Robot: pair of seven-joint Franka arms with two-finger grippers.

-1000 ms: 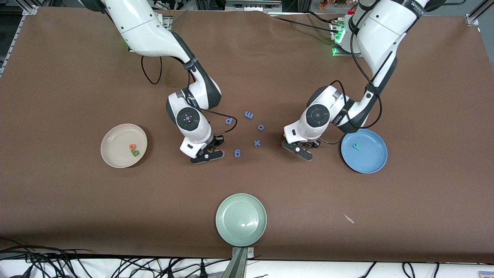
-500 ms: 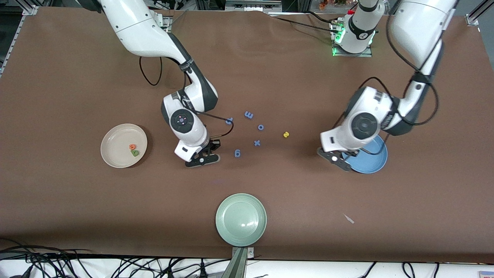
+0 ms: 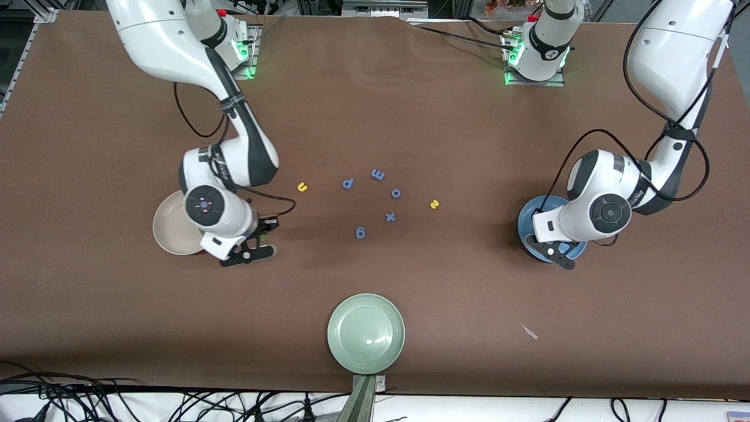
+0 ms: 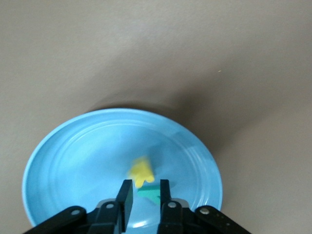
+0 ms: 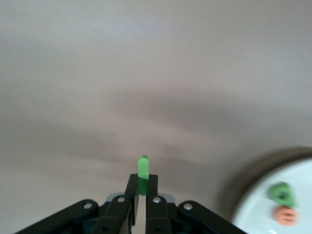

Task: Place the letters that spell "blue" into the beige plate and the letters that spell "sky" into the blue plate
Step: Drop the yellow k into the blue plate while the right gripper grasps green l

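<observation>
My right gripper (image 3: 261, 234) (image 5: 143, 178) is shut on the thin green l (image 5: 143, 168), over bare table beside the beige plate (image 3: 167, 225) (image 5: 263, 209). That plate holds the green b (image 5: 282, 192) and the orange e (image 5: 286, 215). My left gripper (image 3: 562, 249) (image 4: 145, 183) hangs over the blue plate (image 3: 527, 225) (image 4: 73, 156), open with nothing between its fingers. Just past its tips are a blurred yellow letter (image 4: 141, 171) and the teal y (image 4: 150, 192) in the plate. The yellow u (image 3: 302, 187) and yellow s (image 3: 434, 204) lie on the table.
Several blue letters (image 3: 378, 174) lie mid-table between the u and the s. A pale green plate (image 3: 365, 333) stands nearest the front camera. A small pale scrap (image 3: 529, 332) lies toward the left arm's end.
The left arm swung from mid-table to over the blue plate and let go of a yellow letter. The right arm carried the green l toward the beige plate.
</observation>
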